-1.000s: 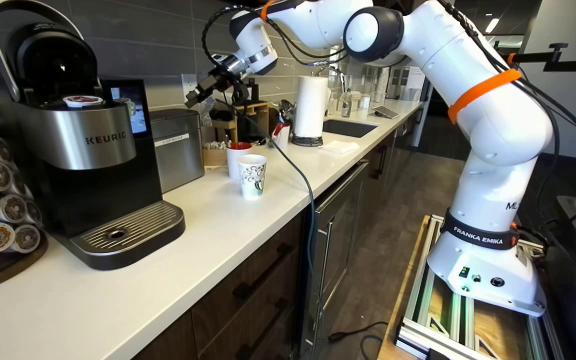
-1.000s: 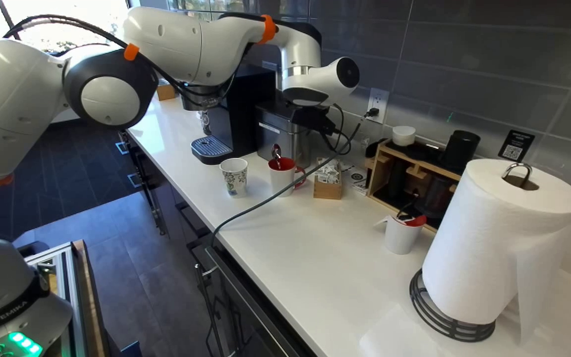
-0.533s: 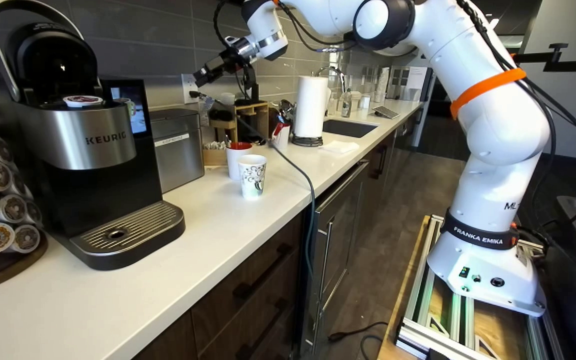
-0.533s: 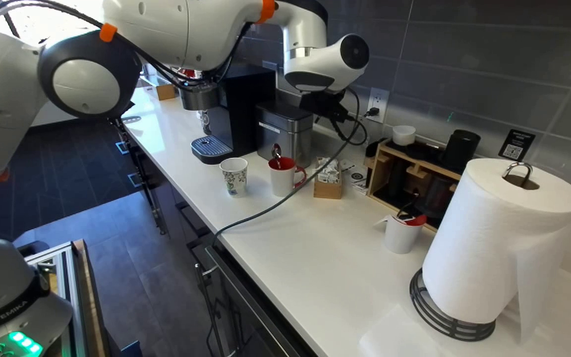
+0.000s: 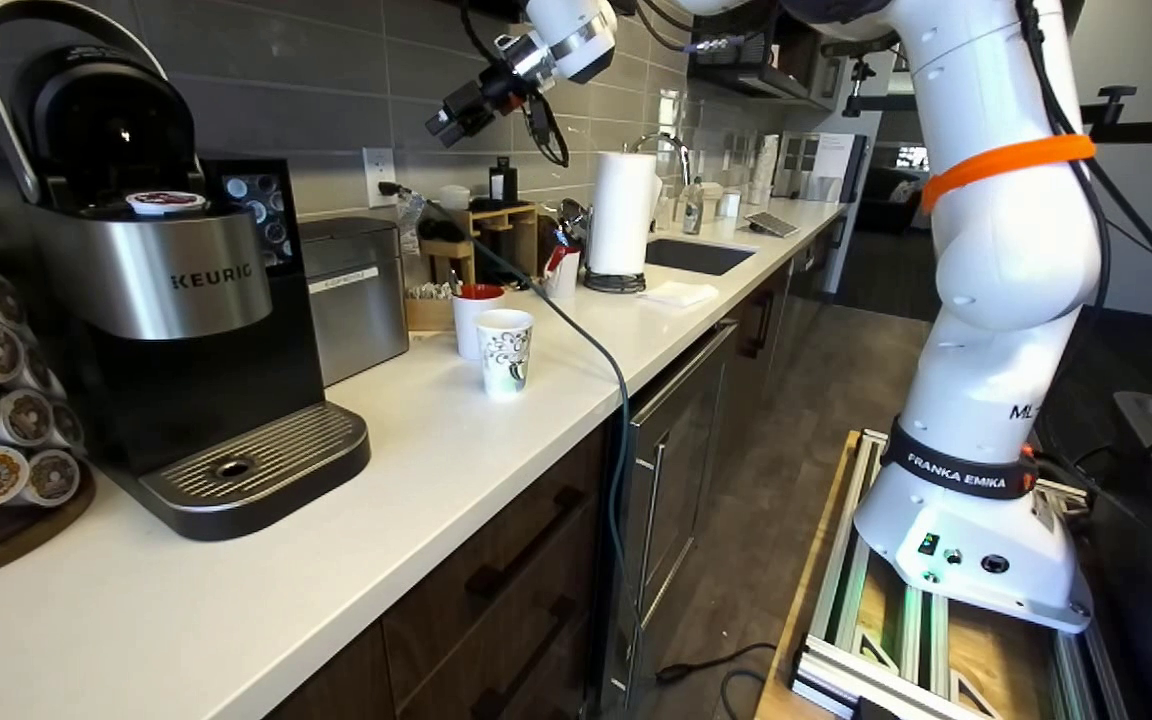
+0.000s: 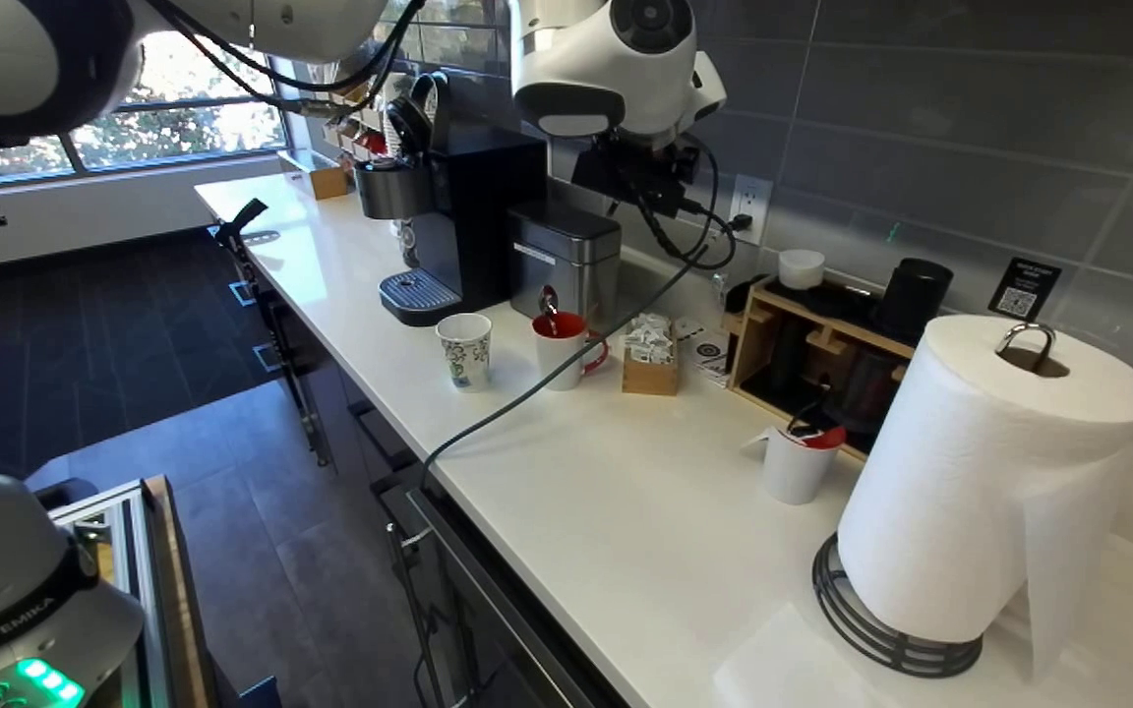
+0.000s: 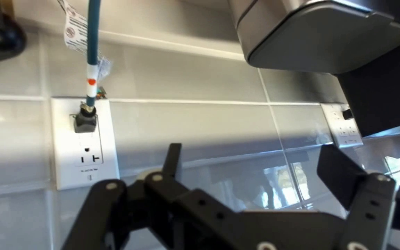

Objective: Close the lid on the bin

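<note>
The bin point(image 5: 361, 310) is a silver, square-sided metal box on the counter beside the coffee machine. It also shows in an exterior view point(image 6: 566, 261). Its dark lid point(image 5: 344, 229) lies flat and shut on top in both exterior views. In the wrist view the lid point(image 7: 325, 38) shows at the upper right. My gripper point(image 5: 446, 125) is above and to the side of the bin, apart from it. In the wrist view the gripper point(image 7: 250, 152) is open with nothing between its fingers, facing the tiled wall. In an exterior view the wrist hides the fingertips.
The coffee machine point(image 5: 206, 270) stands beside the bin with its top raised. A paper cup point(image 5: 506, 352) and a white mug point(image 5: 468, 325) stand in front. A cable point(image 5: 576, 328) runs from the outlet point(image 7: 85, 152) across the counter. A paper towel roll point(image 5: 621, 215) stands farther along.
My gripper has moved up and away from the bin, toward the paper towel side. The bin's top, partly hidden by the wrist earlier, now shows fully. The lid looks unchanged.
</note>
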You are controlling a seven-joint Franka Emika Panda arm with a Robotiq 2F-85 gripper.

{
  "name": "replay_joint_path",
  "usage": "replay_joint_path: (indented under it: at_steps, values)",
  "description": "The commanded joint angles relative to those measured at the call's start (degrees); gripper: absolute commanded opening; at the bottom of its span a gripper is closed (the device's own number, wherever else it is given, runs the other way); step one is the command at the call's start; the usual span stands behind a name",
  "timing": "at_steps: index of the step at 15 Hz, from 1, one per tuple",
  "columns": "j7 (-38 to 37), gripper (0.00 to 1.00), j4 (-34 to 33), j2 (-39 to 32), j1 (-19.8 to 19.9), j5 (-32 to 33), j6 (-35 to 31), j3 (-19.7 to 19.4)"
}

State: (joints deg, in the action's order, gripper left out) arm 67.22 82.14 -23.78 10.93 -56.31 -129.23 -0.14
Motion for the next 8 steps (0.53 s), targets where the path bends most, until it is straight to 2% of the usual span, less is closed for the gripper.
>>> replay_joint_path:
  at_steps: [1,8]
  values:
    - [-1.36,1.0,13.89,8.68,-0.86,1.77,-4.95,-1.11]
    - [2.04,1.0,33.68,23.79,-0.79,-3.33,-9.75,-2.6]
